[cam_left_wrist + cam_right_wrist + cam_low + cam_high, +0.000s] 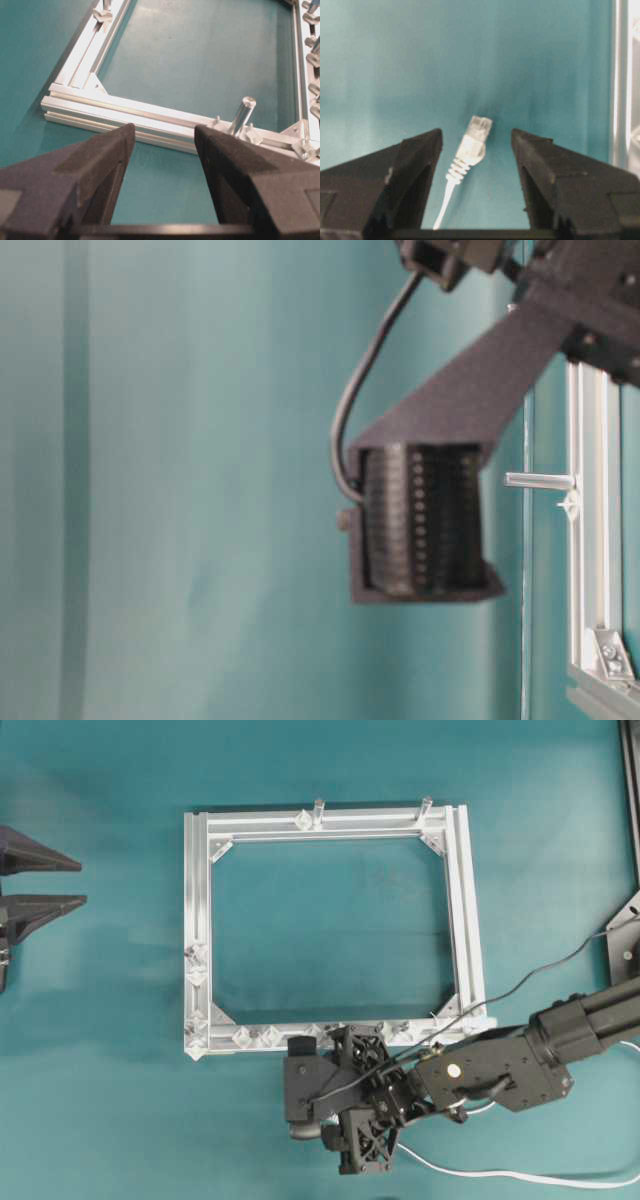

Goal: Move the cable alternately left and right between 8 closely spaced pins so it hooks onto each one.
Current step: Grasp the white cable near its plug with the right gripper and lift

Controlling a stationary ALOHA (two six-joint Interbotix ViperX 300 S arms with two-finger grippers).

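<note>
— What sort of place are you working in here?

— You're at a robotics lab bench. The surface is one plain teal sheet, with a test rig on it: a square aluminium frame fitted with small studs.

— Anything else that tells you so?

— Yes. You can see a black robot arm reaching in from the right, a dark wire trailing along it, and a white network cable lying on the teal. Nothing domestic shows.
</note>
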